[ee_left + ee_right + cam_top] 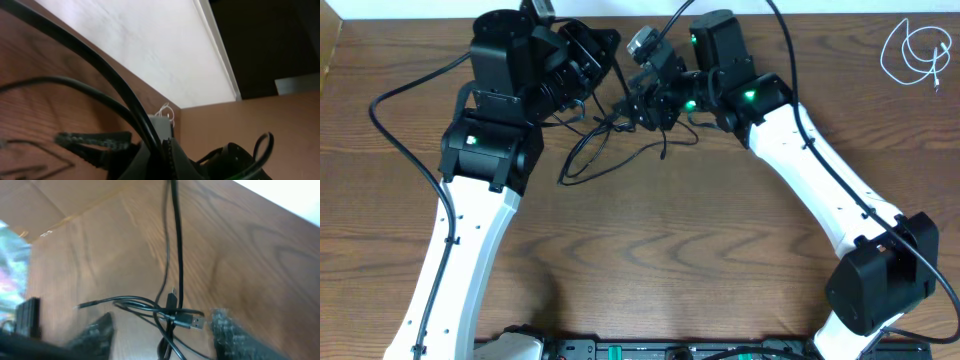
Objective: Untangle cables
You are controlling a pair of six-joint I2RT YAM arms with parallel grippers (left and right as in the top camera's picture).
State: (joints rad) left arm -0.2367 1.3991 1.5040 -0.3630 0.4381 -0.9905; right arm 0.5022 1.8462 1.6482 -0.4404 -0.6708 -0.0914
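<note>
The left gripper [600, 75] is pinched shut; I can't tell if it holds a cord. The black cables [176, 240] hang tangled above the table [670, 260]. The right gripper [165, 331] has its fingers apart around them. The white cable [915, 50] sits coiled at the far right.

One high, two close.
Overhead faces straight down on the tabletop [650, 250]; left wrist looks nearly level toward the white cable [167, 111]; right wrist closely overlooks black cables [172, 315].
</note>
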